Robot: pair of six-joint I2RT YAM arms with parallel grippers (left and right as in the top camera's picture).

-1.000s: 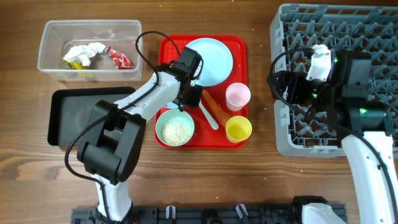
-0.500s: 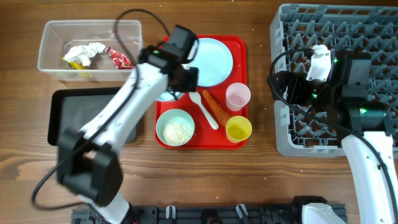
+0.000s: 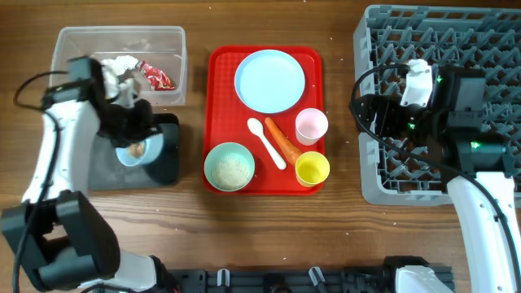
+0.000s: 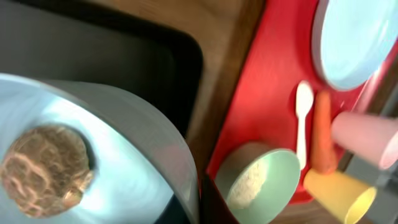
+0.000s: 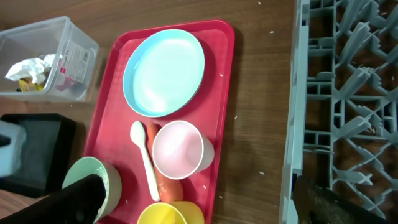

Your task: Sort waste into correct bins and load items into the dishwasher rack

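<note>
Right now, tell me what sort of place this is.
Probably a tabletop dish-clearing station, kitchen-style: a grey dishwasher rack at one side, a red tray carrying a plate, and a clear tub with a crumpled tissue. The left end effector holds a bowl nearby.

Bare table (image 3: 340, 49) lies open between the red tray (image 3: 218, 73) and the dishwasher rack (image 3: 488, 41), though the pink cup (image 3: 311, 125) and yellow cup (image 3: 312, 168) stand upright at the tray's right edge. The left arm (image 3: 49, 146) and its pale blue bowl (image 3: 133, 151) cover much of the black tray (image 3: 167, 163); the right arm (image 3: 460, 106) overhangs the rack's left side.
</note>
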